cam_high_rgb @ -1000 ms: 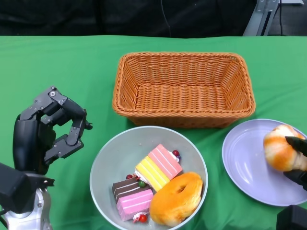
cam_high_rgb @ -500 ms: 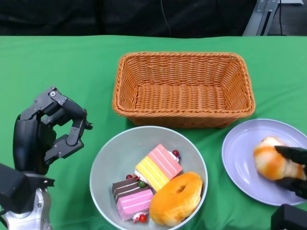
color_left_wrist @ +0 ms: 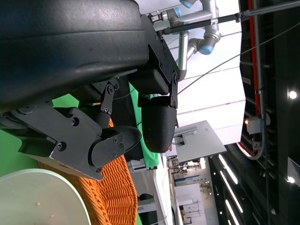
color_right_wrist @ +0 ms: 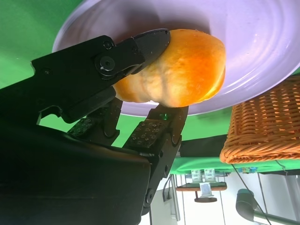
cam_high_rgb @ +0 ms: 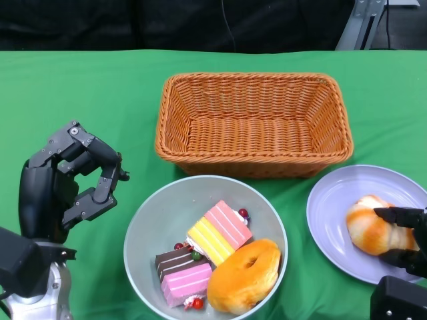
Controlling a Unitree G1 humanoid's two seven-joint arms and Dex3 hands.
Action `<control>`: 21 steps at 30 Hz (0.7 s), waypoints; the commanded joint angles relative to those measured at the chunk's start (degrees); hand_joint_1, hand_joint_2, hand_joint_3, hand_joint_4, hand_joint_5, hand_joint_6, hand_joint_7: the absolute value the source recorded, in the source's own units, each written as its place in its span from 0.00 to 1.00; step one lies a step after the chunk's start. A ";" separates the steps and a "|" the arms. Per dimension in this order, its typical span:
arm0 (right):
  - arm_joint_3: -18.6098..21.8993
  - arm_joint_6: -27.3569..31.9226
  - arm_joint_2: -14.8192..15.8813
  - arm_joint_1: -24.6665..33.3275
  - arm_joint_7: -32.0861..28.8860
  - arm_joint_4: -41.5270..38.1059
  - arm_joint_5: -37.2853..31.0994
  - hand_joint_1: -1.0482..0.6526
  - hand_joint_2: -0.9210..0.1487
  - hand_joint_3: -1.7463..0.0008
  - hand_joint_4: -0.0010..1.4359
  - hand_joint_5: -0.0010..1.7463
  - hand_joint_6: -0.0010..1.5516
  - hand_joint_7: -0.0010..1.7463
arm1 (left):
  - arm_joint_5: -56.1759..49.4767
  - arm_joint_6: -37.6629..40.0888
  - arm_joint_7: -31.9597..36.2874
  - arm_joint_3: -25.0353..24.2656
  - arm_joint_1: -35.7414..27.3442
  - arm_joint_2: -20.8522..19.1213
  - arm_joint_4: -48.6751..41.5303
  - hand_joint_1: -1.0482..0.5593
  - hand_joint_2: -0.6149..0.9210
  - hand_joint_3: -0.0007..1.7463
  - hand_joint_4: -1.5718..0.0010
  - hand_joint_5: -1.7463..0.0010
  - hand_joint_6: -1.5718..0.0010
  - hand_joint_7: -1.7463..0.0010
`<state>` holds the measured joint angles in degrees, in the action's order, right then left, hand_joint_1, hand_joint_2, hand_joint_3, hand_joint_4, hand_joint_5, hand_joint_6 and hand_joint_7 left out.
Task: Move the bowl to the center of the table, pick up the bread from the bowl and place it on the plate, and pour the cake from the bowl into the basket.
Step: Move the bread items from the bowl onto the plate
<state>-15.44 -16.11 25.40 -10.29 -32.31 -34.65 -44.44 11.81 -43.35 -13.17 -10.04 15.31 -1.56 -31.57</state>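
Bread (cam_high_rgb: 369, 223) lies on the plate (cam_high_rgb: 333, 233) at the lower right of the frame, and I see my right hand (cam_high_rgb: 408, 240) gripping it. My left hand (cam_high_rgb: 67, 183) at the lower left holds nothing, fingers curled but apart. Bowl (cam_high_rgb: 153, 220) at lower center holds cake (cam_high_rgb: 203, 250) and a donut (cam_high_rgb: 245, 277), below the basket (cam_high_rgb: 253, 123).

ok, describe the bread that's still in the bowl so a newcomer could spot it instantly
Start at the wicker basket at the table's middle; the grey bowl sits just in front of it. The bread lies in the bowl's near-right part, touching the cake slices. It is the only ring-shaped, plain golden-orange piece there; the slices are blocky and striped.
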 commanded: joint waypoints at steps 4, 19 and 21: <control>-0.86 6.19 0.76 3.27 2.35 4.26 -1.24 0.46 0.01 1.00 0.59 0.17 0.51 0.00 | -0.03 -0.40 0.14 -0.45 -0.04 -0.68 0.05 0.61 0.86 0.49 0.51 0.12 0.53 0.20; -0.13 15.22 -0.45 10.28 9.41 23.18 -0.85 0.29 0.00 1.00 0.22 0.00 0.25 0.01 | -0.82 -1.19 0.37 -0.43 0.44 -0.79 -0.93 0.60 0.87 0.46 0.51 0.11 0.53 0.19; -0.05 15.48 -0.70 10.68 9.55 24.28 -0.86 0.29 0.00 1.00 0.21 0.00 0.26 0.01 | -0.88 -1.20 0.50 -0.42 0.44 -0.75 -0.94 0.60 0.87 0.46 0.51 0.11 0.53 0.20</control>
<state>-16.46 -1.17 24.68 -0.50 -23.04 -11.42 -45.65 10.85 -43.71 -12.73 -10.02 15.33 -1.56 -32.18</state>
